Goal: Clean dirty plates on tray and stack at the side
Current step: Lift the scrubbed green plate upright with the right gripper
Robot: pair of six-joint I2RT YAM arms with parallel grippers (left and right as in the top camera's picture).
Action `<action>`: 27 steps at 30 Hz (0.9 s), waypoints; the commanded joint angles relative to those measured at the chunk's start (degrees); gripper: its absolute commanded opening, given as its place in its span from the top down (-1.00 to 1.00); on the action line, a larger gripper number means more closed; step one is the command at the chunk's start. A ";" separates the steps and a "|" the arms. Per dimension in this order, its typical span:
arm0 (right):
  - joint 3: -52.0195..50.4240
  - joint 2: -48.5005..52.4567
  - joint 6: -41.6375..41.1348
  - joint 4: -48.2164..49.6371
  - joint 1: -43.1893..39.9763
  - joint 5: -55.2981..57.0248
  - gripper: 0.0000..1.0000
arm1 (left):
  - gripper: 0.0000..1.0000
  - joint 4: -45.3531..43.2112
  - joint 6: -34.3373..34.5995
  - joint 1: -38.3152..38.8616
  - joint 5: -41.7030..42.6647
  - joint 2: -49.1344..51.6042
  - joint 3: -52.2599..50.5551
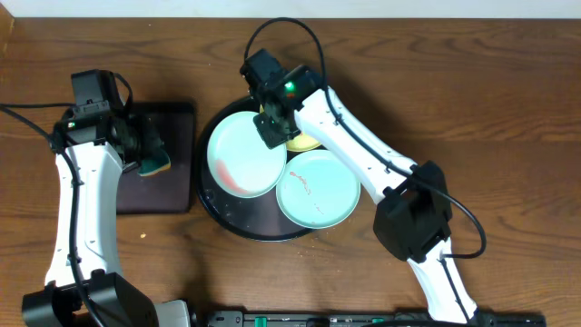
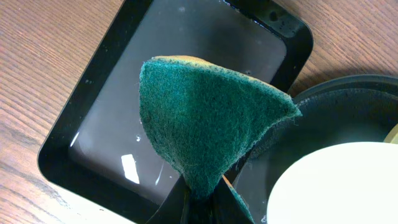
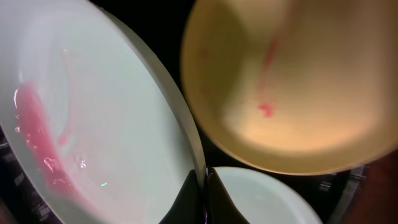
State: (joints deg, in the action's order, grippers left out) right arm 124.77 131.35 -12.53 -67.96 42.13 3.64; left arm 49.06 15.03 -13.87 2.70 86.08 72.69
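Note:
The round black tray (image 1: 221, 214) holds two plates, with a third held above it. A mint plate (image 1: 241, 154) with a red smear is held up over its left, and also shows in the right wrist view (image 3: 93, 124). A second mint plate (image 1: 318, 189) lies at the right, and a yellow plate (image 1: 307, 143) is mostly hidden under my right arm; the right wrist view shows it (image 3: 298, 81) with red marks. My right gripper (image 1: 272, 130) is shut on the rim of the left mint plate (image 3: 200, 180). My left gripper (image 1: 150, 156) is shut on a green sponge (image 2: 205, 118) over the rectangular tray.
A smaller black rectangular tray (image 1: 172, 191) lies left of the round tray, wet inside in the left wrist view (image 2: 124, 124). Bare wooden table (image 1: 508, 109) surrounds both. My right arm crosses over the round tray's back right.

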 commanded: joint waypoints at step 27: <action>1.88 -19.19 -3.30 -0.15 14.62 57.42 0.98 | 0.85 -0.22 -0.13 -0.22 -0.74 2.27 -0.11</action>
State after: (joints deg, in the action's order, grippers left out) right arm 125.47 117.05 -14.63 -68.23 55.66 56.71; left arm 49.01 15.03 -13.87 2.66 86.89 72.69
